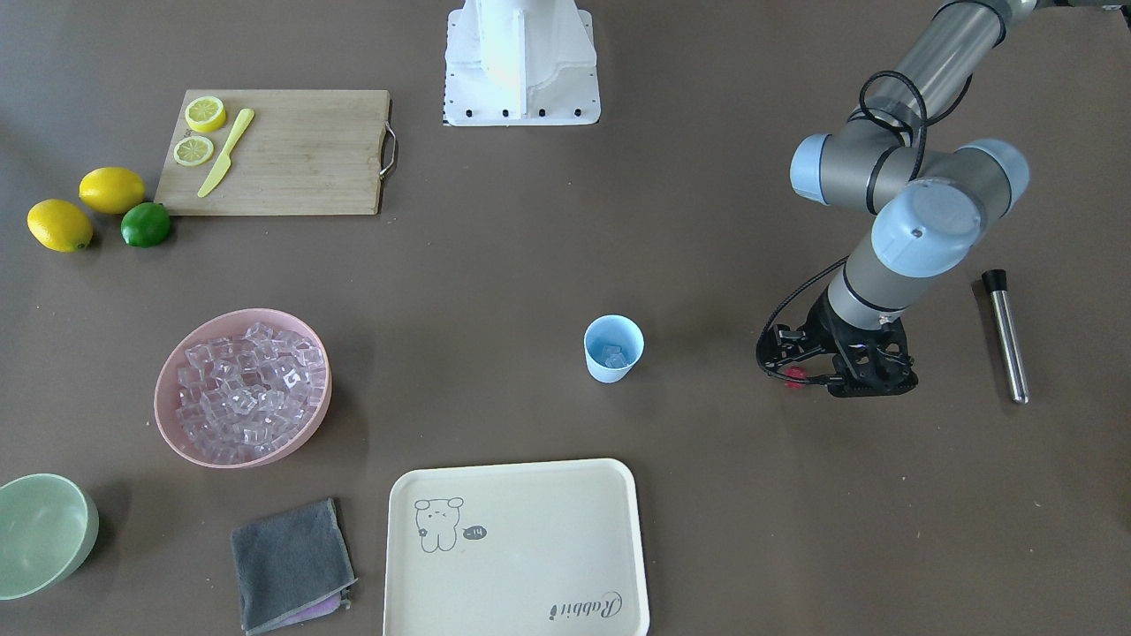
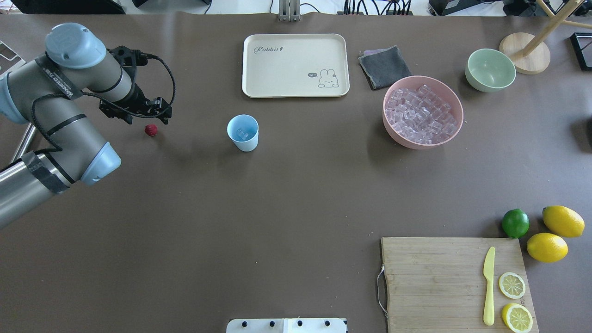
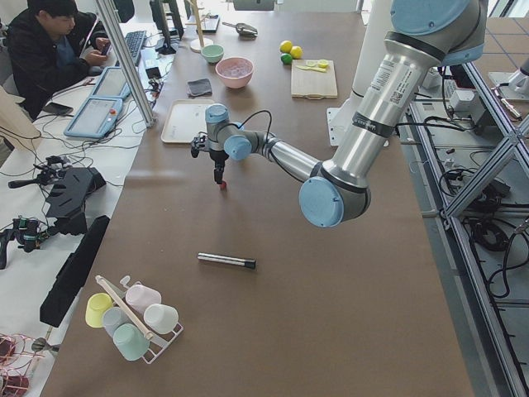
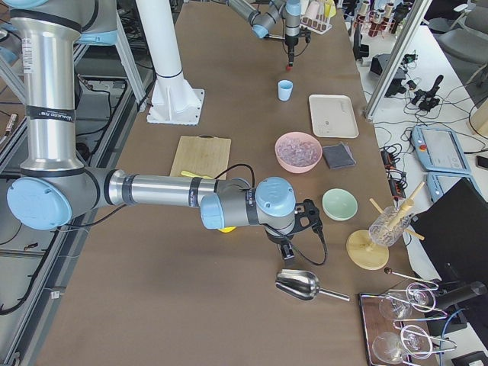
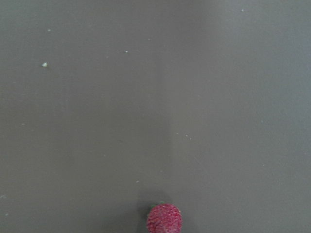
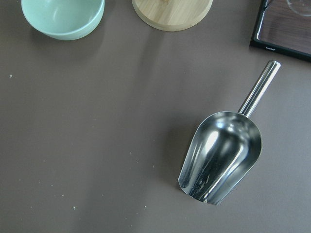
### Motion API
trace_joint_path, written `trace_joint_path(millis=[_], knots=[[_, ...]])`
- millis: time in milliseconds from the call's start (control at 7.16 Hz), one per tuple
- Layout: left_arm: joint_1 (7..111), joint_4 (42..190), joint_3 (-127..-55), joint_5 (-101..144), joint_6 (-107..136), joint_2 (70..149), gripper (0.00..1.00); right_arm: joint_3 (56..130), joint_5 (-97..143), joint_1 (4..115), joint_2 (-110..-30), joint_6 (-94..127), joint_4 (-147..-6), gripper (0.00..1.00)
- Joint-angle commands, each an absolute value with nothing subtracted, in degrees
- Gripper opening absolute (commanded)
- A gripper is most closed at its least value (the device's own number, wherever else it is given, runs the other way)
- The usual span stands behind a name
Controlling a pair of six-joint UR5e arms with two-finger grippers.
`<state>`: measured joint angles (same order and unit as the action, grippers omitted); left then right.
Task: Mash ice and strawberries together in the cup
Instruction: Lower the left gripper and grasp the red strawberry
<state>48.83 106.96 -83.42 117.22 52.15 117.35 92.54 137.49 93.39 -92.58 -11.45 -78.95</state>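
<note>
We find the cup [image 2: 245, 144] upright just left of centre in the overhead view, w/ a few pieces of ice [image 2: 243, 133] at its bottom. Far more of it is heaped in the pink bowl [image 2: 407, 139], upper right of that frame. The pale green bowl [image 2: 490, 85] stands just beyond the pink bowl toward the top right corner, the two apart. A cream tray [image 2: 259, 88] lies flat at top centre, near the cup but not touching it. In the right wrist view a steel scoop [image 6: 221, 158] lies lower right, mouth toward the bottom edge. The strawberry [image 2: 151, 130] sits on the table [image 2: 296, 208] at left in the overhead view, well left of the cup and outside it. The left gripper [image 2: 138, 110] hangs right over the berry, pointing down. In the left wrist view the berry shows at bottom centre w/ no fingers in frame, but the jaws are apart. The right gripper [image 4: 287, 245] hangs above the scoop and shows only in the right side view, so its state is unclear to us. On the tray we read "Rabbit" in script at one corner. Beside the drawn animal is a small speech bubble, too small to read. A label strip on the left arm [image 2: 55, 83] carries print that we can't make out.
</note>
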Motion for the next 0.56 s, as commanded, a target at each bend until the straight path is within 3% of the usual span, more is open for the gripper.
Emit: trace_joint_path(millis=[0, 419], knots=[[47.11, 109.25, -82.36, 115.4, 52.3, 117.16, 0.93, 92.72, 137.46, 93.43, -94.03, -11.78, -78.84, 1.0], [46.76, 109.16, -82.26, 115.31, 52.38, 116.2, 0.91, 95.97, 137.63, 93.95, -97.55, -11.78, -78.84, 1.0]])
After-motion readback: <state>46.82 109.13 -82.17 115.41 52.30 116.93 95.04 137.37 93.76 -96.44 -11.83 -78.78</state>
